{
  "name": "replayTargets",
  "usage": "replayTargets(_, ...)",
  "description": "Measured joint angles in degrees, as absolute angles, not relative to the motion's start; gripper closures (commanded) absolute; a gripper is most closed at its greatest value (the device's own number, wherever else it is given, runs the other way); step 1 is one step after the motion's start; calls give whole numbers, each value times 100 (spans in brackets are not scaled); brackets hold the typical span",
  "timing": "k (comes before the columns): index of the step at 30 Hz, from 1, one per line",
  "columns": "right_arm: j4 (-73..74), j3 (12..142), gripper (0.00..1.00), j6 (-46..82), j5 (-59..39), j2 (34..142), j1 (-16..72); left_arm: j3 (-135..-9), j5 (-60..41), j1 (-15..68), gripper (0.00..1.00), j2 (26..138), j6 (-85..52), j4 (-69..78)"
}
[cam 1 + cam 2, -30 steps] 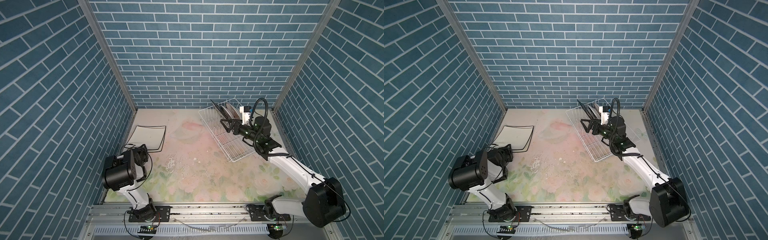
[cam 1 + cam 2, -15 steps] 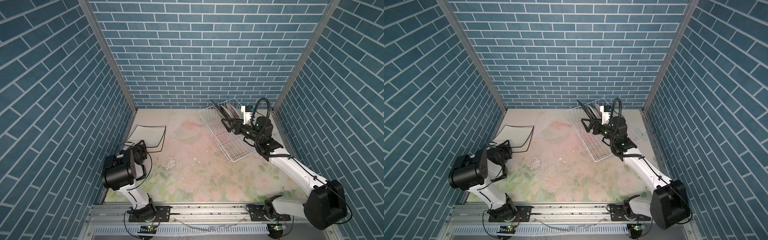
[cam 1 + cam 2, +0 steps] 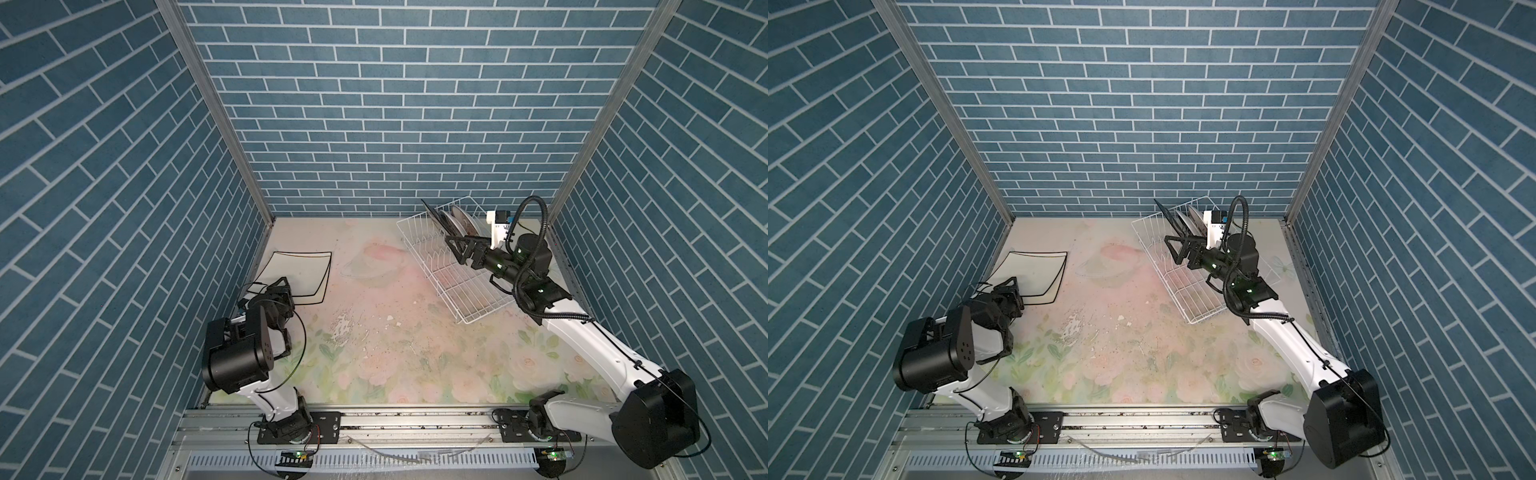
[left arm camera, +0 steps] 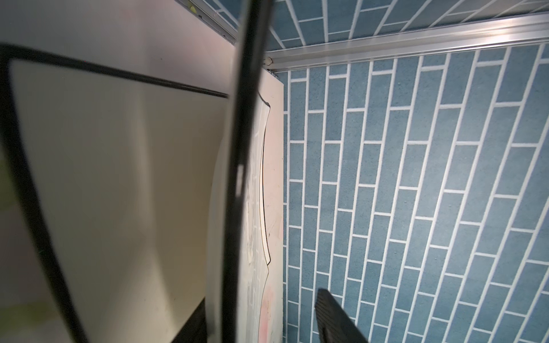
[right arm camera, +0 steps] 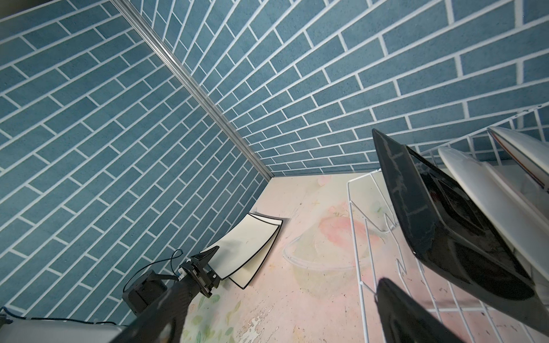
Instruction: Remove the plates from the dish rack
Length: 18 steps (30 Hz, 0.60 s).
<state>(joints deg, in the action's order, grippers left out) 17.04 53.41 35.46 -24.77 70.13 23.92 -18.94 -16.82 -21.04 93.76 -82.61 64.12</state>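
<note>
Two square black-rimmed plates lie stacked at the back left, the top one tilted with its near side raised. My left gripper is at their near corner and open. In the left wrist view the top plate has its rim between the jaws, clear of the visible finger. The white wire dish rack stands at the back right. It holds an upright dark square plate and two round white ones. My right gripper hangs open over the rack beside the dark plate, holding nothing.
Blue brick walls close in the flowered table on three sides. The left wall runs right beside the stacked plates. The rack sits askew, one end near the back wall and the right wall. An aluminium rail runs along the front edge.
My left gripper's jaws have opened off the top plate's rim, and the plate stays on the stack. The right arm has hardly moved and stays open.
</note>
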Motion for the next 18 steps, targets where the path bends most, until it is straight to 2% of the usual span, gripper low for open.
replayTargets(18,1573,5330,1,3483,-2432,6855,2392,-1966,-1568,-2104,20,8169,-7773,4294)
